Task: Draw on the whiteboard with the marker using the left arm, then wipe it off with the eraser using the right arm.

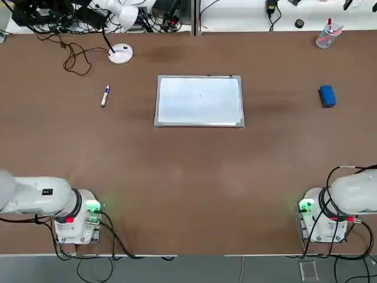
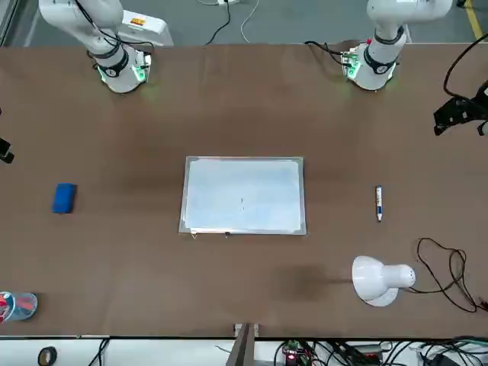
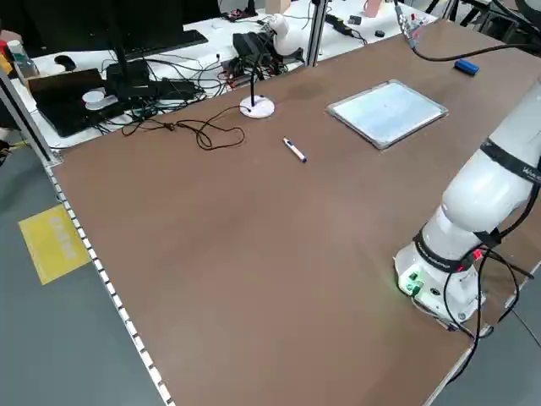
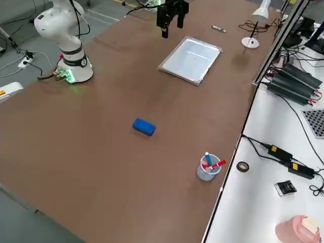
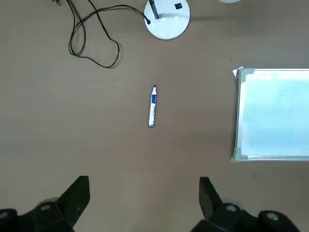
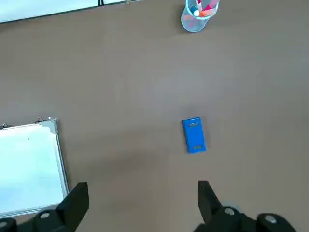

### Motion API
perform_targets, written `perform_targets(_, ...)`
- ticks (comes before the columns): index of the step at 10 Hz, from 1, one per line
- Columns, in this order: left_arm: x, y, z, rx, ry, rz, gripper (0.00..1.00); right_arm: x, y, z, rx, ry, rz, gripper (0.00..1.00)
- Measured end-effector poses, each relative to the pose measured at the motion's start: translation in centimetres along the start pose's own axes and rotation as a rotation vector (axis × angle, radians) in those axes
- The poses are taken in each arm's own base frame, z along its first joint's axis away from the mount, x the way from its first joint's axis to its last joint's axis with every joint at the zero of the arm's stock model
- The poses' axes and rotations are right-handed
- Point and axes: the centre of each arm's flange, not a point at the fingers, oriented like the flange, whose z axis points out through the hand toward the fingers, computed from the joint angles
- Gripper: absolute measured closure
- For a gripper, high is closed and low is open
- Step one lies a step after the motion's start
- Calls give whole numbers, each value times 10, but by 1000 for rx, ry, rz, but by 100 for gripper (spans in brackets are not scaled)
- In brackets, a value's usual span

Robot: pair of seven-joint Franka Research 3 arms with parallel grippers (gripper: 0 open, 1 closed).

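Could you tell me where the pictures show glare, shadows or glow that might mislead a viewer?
Top view: the whiteboard carries a pale bluish sheen, and soft dark patches lie on the table beside it. Front view: green light glows at both arm bases, and the desk lamp has a faint shadow beside it. Left wrist view: the marker is sharp, the open left end effector dark.

The whiteboard (image 1: 199,101), white with a thin silver-grey frame, lies flat on the tabletop (image 1: 188,177), its face almost bare. The marker (image 5: 152,106), slim and white with a blue band, lies flat ahead of the left end effector (image 5: 144,203), whose fingers stand wide apart. The eraser (image 6: 193,135), a blue block, lies flat ahead of the equally spread right end effector (image 6: 143,205).
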Motion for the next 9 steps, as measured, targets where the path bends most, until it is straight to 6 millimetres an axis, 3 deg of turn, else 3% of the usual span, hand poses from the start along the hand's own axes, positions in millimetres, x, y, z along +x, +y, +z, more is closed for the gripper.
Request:
perform_targets(3,14,-8,34,0,-41,-14,0,0,0,0,0,0,-1,0)
perform_targets(6,30,-11,112,-6,-36,-20,0,0,0,0,0,0,-1,0)
perform_targets(9,29,-9,185,-13,-10,-16,0,0,-1,0,1,2,-1,0)
